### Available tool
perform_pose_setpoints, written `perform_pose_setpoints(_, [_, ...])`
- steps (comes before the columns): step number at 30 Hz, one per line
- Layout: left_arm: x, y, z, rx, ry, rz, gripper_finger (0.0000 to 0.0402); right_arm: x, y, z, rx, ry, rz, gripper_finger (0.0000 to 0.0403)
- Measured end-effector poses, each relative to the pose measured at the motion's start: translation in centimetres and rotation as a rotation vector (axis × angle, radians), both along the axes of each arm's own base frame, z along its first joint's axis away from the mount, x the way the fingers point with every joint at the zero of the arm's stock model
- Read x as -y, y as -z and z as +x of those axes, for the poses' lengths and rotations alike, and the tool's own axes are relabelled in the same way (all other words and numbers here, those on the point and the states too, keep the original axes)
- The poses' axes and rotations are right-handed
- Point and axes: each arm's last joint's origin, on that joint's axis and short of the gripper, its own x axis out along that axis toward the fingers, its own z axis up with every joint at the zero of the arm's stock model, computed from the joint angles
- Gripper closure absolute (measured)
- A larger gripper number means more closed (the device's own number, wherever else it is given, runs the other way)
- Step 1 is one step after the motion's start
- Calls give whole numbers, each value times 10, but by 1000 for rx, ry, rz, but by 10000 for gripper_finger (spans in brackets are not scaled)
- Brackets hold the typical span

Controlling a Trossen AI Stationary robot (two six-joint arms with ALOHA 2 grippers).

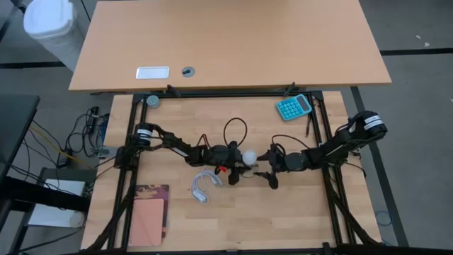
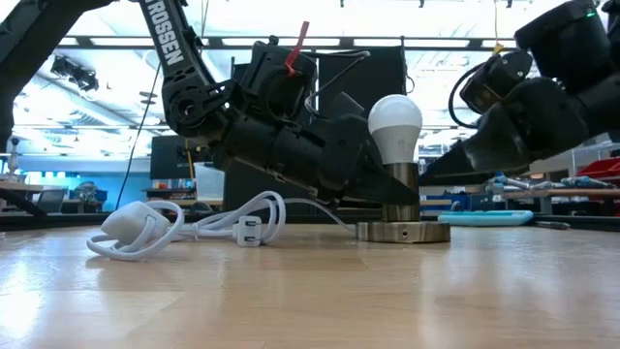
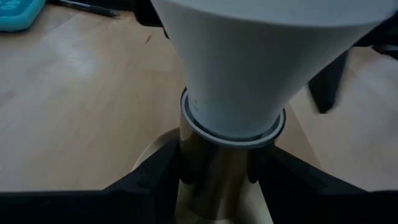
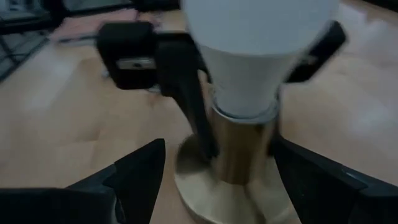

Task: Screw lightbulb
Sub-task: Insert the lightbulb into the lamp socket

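Your left gripper (image 3: pixel 217 186) clamps the brass socket stem (image 2: pixel 398 184) under the small white rounded lightbulb (image 2: pixel 394 124); your right gripper (image 4: pixel 211 180) straddles it, spread wide. The bulb looks light, slippery and fragile: grip its tapered base.

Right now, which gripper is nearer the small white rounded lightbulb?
Left. The left gripper hugs the brass socket stem just under the lightbulb; the right gripper sits opposite, fingers spread, slightly farther.

White lightbulb (image 2: pixel 394 121), teal calculator (image 1: pixel 293 107)

Teal calculator (image 1: pixel 293 107), white cord (image 1: pixel 204 185), perhaps notebook (image 1: pixel 148 214).
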Motion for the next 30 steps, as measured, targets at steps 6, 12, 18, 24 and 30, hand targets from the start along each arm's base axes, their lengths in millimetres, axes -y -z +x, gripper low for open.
perform_pose_setpoints(6, [1,0,0,-1,34,-12,211,2,0,2,17,-46,-13,98])
perform_pose_setpoints(12, [2,0,0,2,62,-19,211,2,-1,3,18,-84,-6,98])
perform_pose_setpoints(18, [3,0,0,3,76,-23,211,5,-2,4,35,-70,-32,98])
perform_pose_setpoints(24, [3,0,0,3,76,-22,211,15,-8,7,94,-49,-32,98])
perform_pose_setpoints(30, [2,-1,0,9,73,-21,211,16,-15,17,118,-79,-16,98])
